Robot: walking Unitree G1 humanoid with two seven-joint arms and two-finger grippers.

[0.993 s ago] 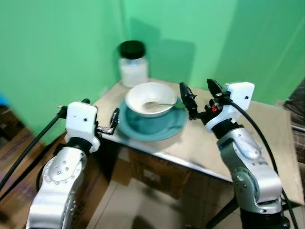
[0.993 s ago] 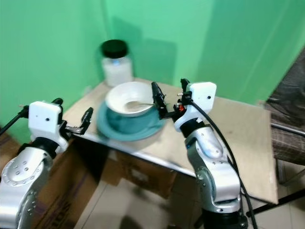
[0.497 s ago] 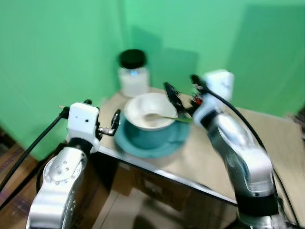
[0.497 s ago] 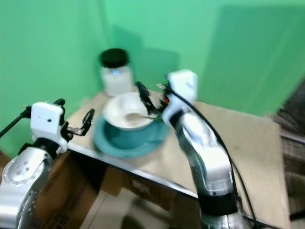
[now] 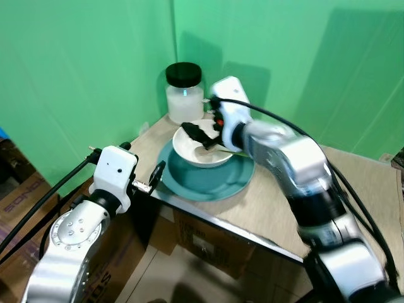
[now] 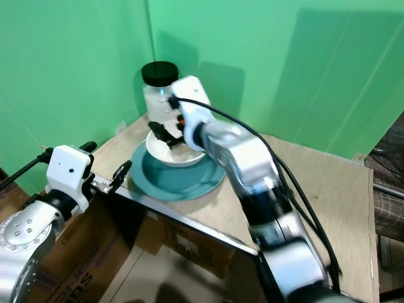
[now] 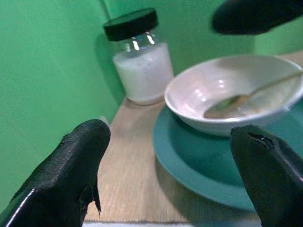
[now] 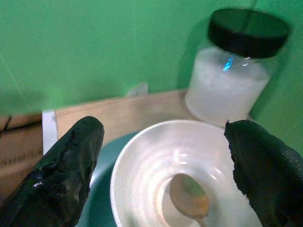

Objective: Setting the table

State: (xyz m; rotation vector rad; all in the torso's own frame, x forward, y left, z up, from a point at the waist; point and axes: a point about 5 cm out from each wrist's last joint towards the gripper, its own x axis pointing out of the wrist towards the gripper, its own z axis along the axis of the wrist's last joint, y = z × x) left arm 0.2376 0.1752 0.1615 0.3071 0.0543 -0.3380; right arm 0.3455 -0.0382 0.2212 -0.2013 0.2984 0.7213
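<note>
I had the right gripper reaching across the white bowl, its jaws spread wide and hovering above the bowl's near-left rim without pinching anything. The bowl sat on the teal plate near the far-left corner of the tabletop. Inside the bowl lay the spoon — its head rested on the bowl's floor and its handle ran up over the rim toward the robot's right, so its long axis lay roughly across the tabletop. Behind the bowl, against the green wall, stood a glass jar of white powder with a black lid, upright and just apart from the plate. My left gripper hung at the tabletop's near-left edge — jaws parted, empty, pointed at the plate. A cardboard box sat under the tabletop.
</note>
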